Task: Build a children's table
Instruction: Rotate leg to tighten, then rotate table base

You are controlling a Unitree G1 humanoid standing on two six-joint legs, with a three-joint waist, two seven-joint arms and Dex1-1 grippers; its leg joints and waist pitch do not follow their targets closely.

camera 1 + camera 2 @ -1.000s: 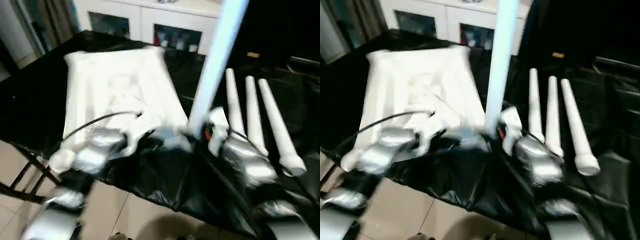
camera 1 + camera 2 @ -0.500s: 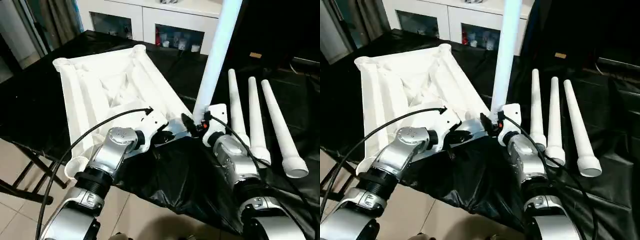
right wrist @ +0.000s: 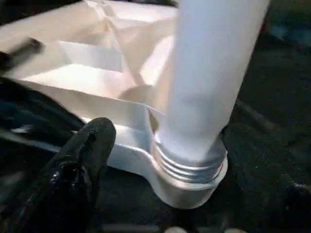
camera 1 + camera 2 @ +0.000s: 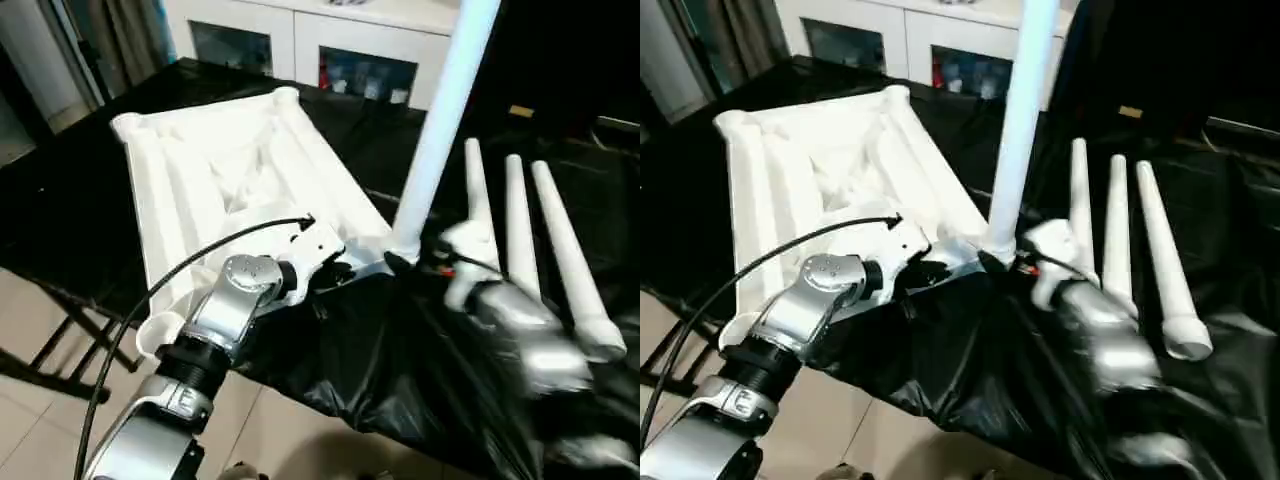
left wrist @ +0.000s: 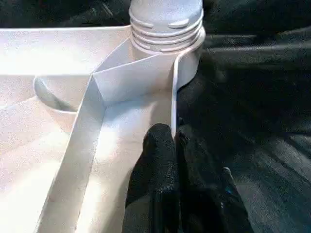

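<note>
We've got the top (image 4: 230, 170) upside down on the black sheet (image 4: 390, 370), one leg (image 4: 440, 110) standing in its near corner socket. Left gripper (image 5: 172, 138) is pinched on the thin rim; right gripper (image 3: 87, 145) looks open, can't tell for sure. Hollow smooth plastic, probably light and slippery, so we'd grab the three spare legs (image 4: 520, 230) near the ridged collar

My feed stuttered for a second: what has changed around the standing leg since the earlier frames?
The right gripper has let go of the upright leg and is pulling back toward the robot. The leg stays standing in the tabletop's near corner socket. The left gripper stays shut on the top's rim, and three spare legs lie as before.
</note>
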